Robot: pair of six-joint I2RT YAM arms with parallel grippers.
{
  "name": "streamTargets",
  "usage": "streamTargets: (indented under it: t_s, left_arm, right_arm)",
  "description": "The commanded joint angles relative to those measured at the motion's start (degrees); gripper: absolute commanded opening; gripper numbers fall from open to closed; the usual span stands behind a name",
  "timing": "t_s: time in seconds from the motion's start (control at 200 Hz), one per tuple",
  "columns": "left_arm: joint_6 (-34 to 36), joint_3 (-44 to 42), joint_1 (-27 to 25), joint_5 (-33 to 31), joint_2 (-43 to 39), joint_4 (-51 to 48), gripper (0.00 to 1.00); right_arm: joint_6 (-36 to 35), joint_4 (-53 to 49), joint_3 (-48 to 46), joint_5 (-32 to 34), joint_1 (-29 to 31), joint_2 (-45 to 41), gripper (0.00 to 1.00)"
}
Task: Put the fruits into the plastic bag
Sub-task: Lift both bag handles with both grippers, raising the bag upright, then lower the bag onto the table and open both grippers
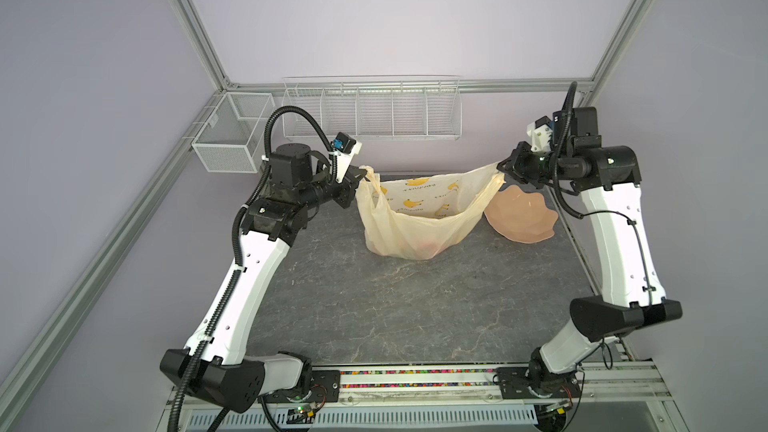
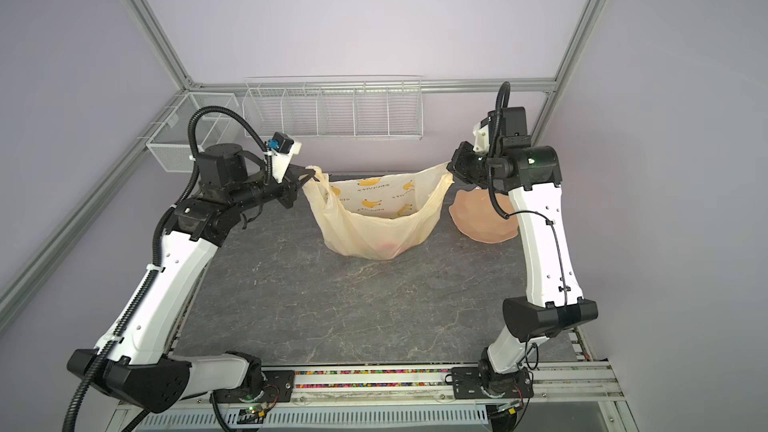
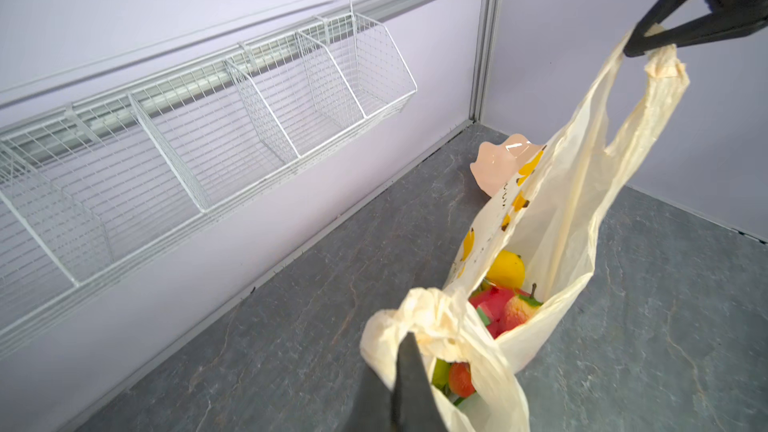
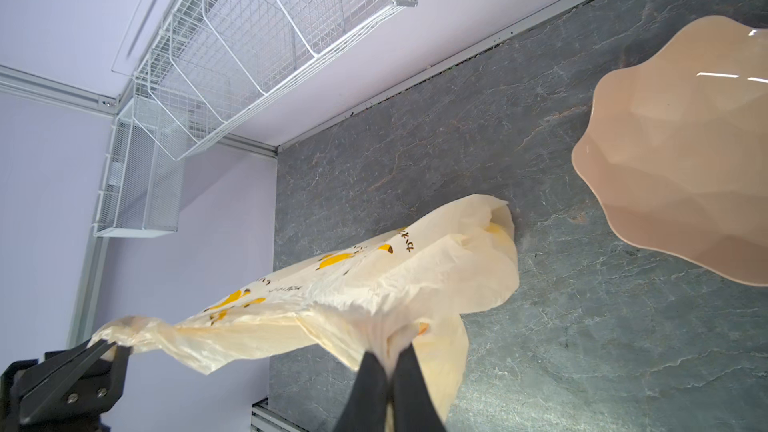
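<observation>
**Bag [image 1: 415,226] slung between both arms**

The left gripper [image 1: 362,174] is pinched tight on one handle and the right gripper [image 1: 500,168] on the other. The bag sags open between them over the back of the table [image 1: 415,317]. The fruits [image 3: 505,305] lie heaped in its bottom, red, yellow and green. The bowl [image 1: 519,218] sits just right of the bag.

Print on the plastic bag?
Yellow bananas and small text on the plastic bag; clearest in a top view.
</observation>
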Motion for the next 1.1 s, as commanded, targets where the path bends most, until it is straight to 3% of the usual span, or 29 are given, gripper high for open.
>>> streamTargets:
  t_s: [0.0, 0.24, 0.435, 0.495, 0.67, 0.91, 0.98, 1.095]
  left_arm:
    - [2.7, 0.3, 0.9, 2.3, 1.7, 7.9, 0.0]
    - [1.8, -0.5, 1.8, 4.3, 4.4, 11.2, 0.0]
    - [-1.7, -7.0, 1.8, 5.1, 2.9, 17.1, 0.0]
    - [-4.0, -9.1, 1.8, 4.7, 1.6, 18.9, 0.01]
    - [-11.0, -13.3, 1.7, 4.2, -3.6, 22.3, 0.41]
    - [-17.3, -14.7, 1.8, -2.8, -12.0, 19.4, 0.74]
    - [-19.1, -14.2, 1.9, -6.2, -14.4, 17.3, 0.83]
    - [-21.3, -14.8, 1.9, -9.4, -18.3, 15.9, 0.95]
  right_arm:
    - [5.4, 7.1, -4.0, 4.6, -1.7, -5.3, 0.07]
    - [6.9, 15.5, -18.6, 0.5, -3.6, -8.9, 0.07]
    - [6.6, 21.1, -28.7, -2.5, -3.7, -8.6, 0.07]
    - [6.9, 22.4, -30.2, -3.6, -3.8, -8.4, 0.11]
    - [4.4, 22.2, -28.4, -4.6, -3.8, -7.9, 0.38]
    - [-1.8, 17.2, -24.4, -3.1, -4.4, -8.2, 0.99]
    - [-4.5, 15.2, -23.8, -1.1, -5.2, -9.4, 0.88]
    - [-8.3, 13.4, -24.2, 0.7, -7.9, -12.3, 0.88]
